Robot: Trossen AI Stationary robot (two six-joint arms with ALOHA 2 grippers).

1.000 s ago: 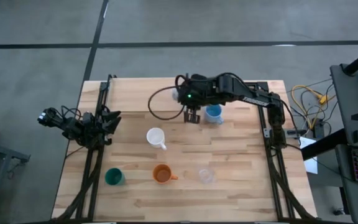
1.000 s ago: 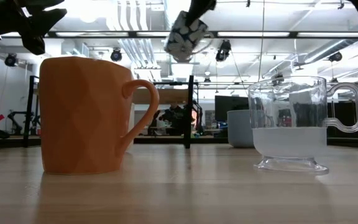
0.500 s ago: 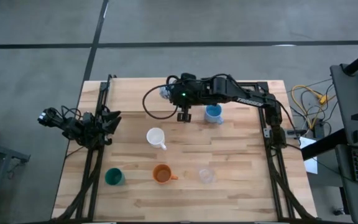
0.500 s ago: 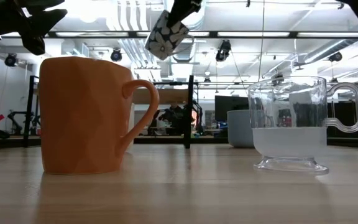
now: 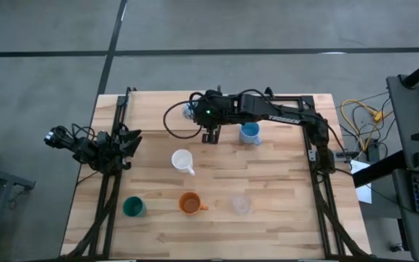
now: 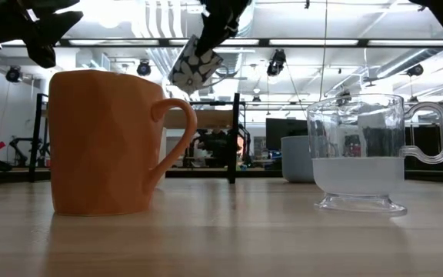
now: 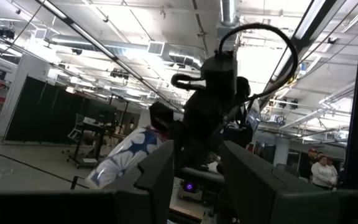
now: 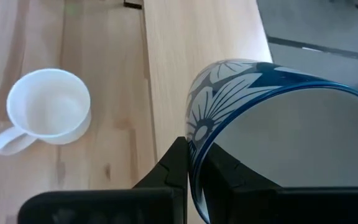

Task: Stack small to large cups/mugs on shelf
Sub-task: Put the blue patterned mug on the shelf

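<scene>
We hold a flowered cup [image 8: 272, 124] in our right gripper [image 8: 191, 163], the fingers pinched tight on its rim, one inside and one outside, so the cup hangs tilted in the air and can be carried without touching the others. In the high view the gripper [image 5: 195, 110] is over the table's 12 o'clock edge, where the shelf [image 8: 191, 37] stands, and the wrist camera looks down past the cup at that pale board; we judge we are bringing the cup there to set it down. The white mug [image 5: 183, 161] sits near the table's middle, the light blue cup [image 5: 250, 132] toward 1 o'clock, the green cup [image 5: 133, 207] at 7, the orange mug [image 5: 190, 203] and clear cup [image 5: 241, 206] at 6. Our left gripper [image 5: 126, 142] waits at 9 o'clock, fingers apart and empty.
</scene>
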